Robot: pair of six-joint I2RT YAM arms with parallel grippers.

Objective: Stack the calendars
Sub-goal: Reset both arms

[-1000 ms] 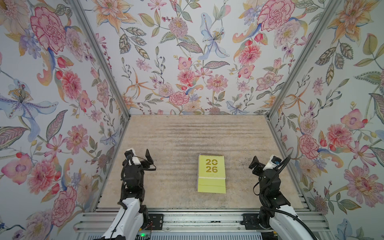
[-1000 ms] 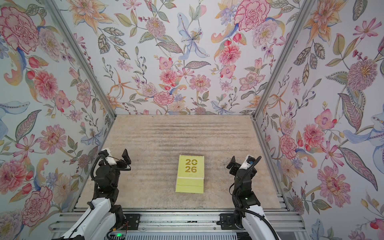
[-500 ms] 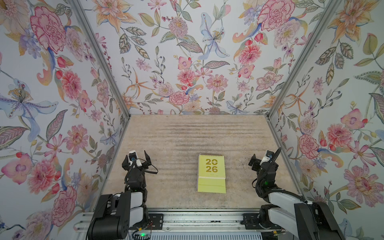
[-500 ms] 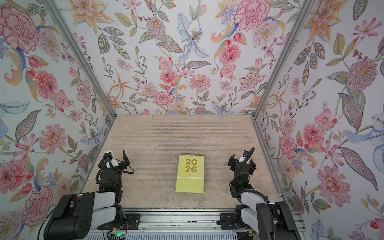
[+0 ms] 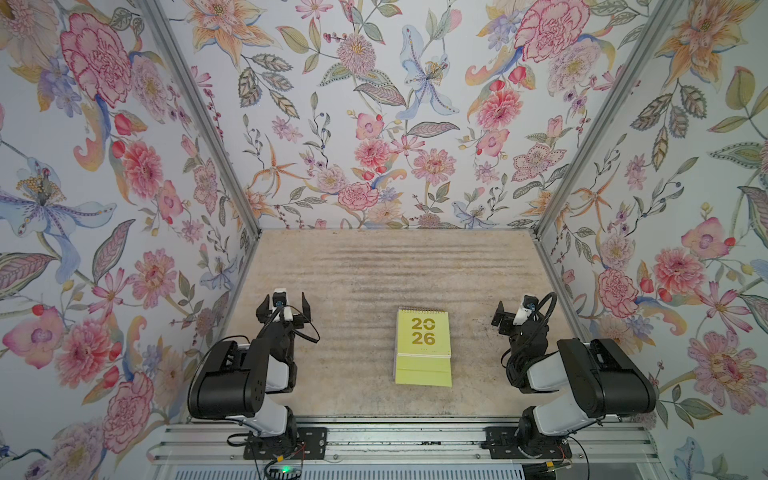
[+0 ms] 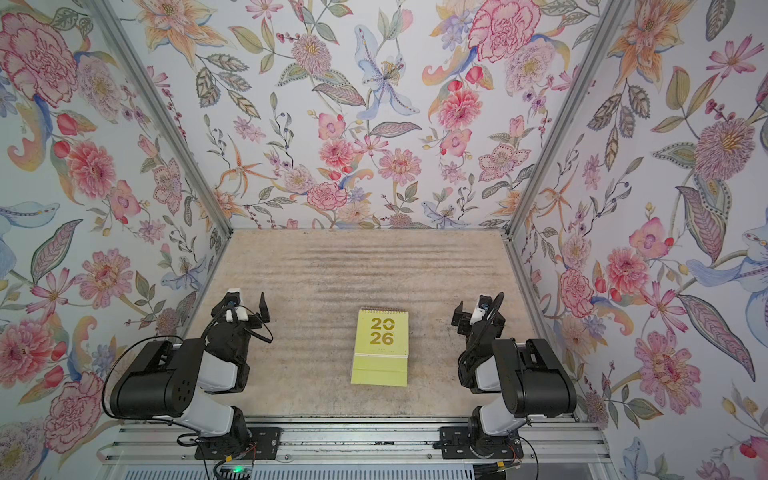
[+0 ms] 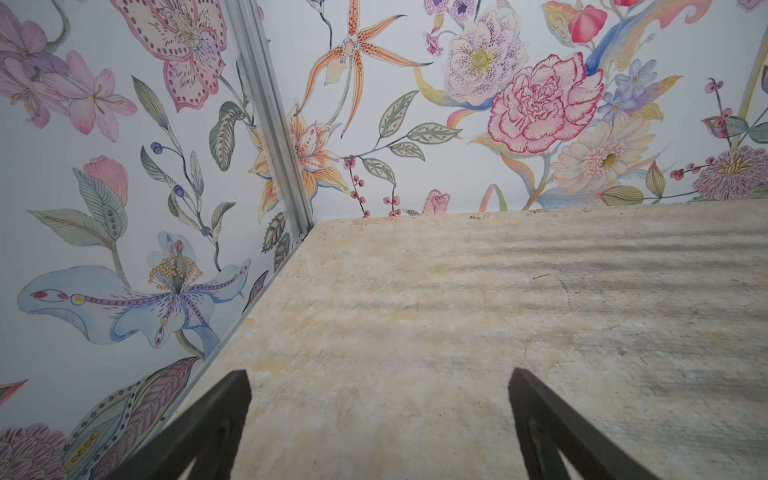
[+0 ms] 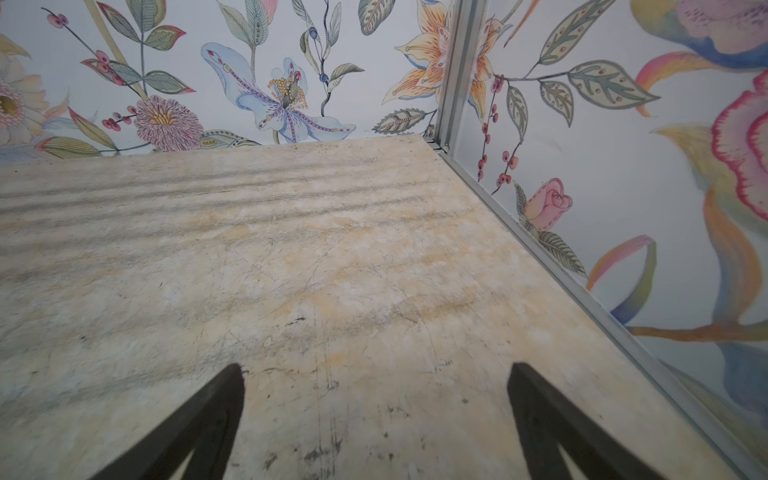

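Both my tools are empty and spread wide: the left tool (image 5: pixel 284 305) and the right tool (image 5: pixel 519 309) hang just above the table (image 5: pixel 374 270) at its two sides, arms folded close to their bases, and each wrist view shows only bare tabletop between the dark fingers (image 7: pixel 232 399). The only calendar I can find is the yellow-green calendar (image 5: pixel 423 332) with its gold "2026" cover, lying flat between my arms, toward the near edge, well apart from either tool; in both top views it seems to sit on a low pile, though I cannot tell how many calendars lie beneath it. No loose calendar shows anywhere else on the table, so I judge the stacking finished, or all but, and this is the parked pose. A yellow-green panel juts out from under the cover on the side towards me. If any move is left, it would be a light nudge to square that up, taking care not to shear the pile.
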